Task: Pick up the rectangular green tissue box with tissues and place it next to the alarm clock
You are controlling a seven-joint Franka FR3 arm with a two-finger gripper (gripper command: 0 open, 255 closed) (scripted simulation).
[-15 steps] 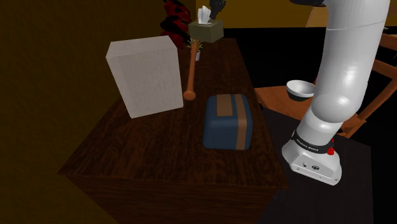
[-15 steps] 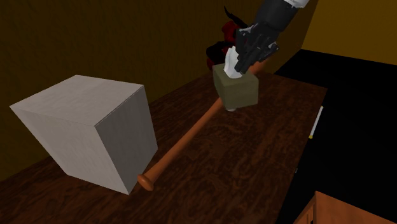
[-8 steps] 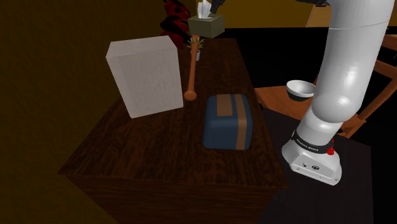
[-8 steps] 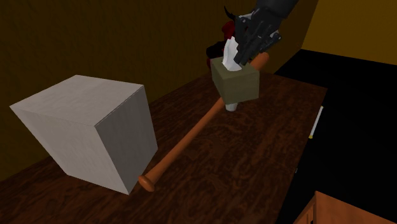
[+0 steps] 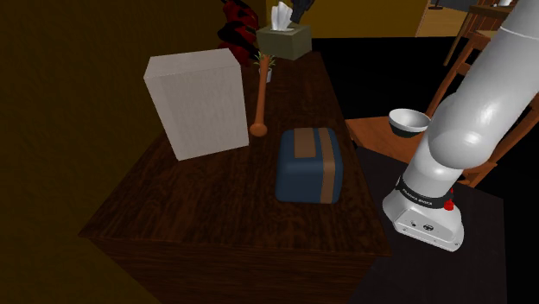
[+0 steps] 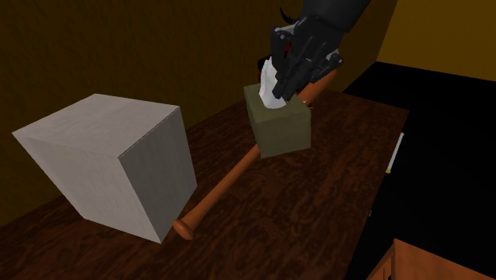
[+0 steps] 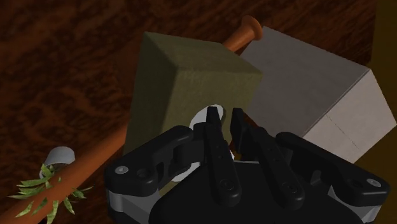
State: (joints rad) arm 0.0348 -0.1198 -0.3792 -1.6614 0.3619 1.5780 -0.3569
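Hanging under the black end effector [image 5: 298, 9] at the far end of the dark wooden surface [image 5: 216, 212], the olive-green tissue box [image 5: 283, 41] sits in the air in the shoulder view, with its white tissue [image 5: 280, 15] standing up out of the top into the fingers. Just below it are a small potted plant [image 5: 266, 62] and the thick end of a wooden baseball bat [image 5: 261, 95], which runs toward the camera beside a tall pale grey box [image 5: 197, 102]. A blue case with a tan band [image 5: 309, 164] lies nearer the white arm [image 5: 475, 112], and a white bowl [image 5: 408, 121] rests on a wooden chair beyond the surface's edge. In the second exterior view the tissue box [image 6: 278, 123] hangs clear of the surface [image 6: 318, 215], over the baseball bat [image 6: 230, 179], while the end effector [image 6: 296, 54] grips the tissue [image 6: 270, 86] from above; the pale grey box [image 6: 111, 163] stands well apart to that view's left. In the wrist view the end effector [image 7: 226, 124] has its fingers [image 7: 213, 146] drawn almost together, pinching the tissue [image 7: 205, 116] on top of the tissue box [image 7: 184, 86]. Below lie the baseball bat [image 7: 245, 30], the pale grey box [image 7: 318, 95] and the potted plant [image 7: 54, 181].
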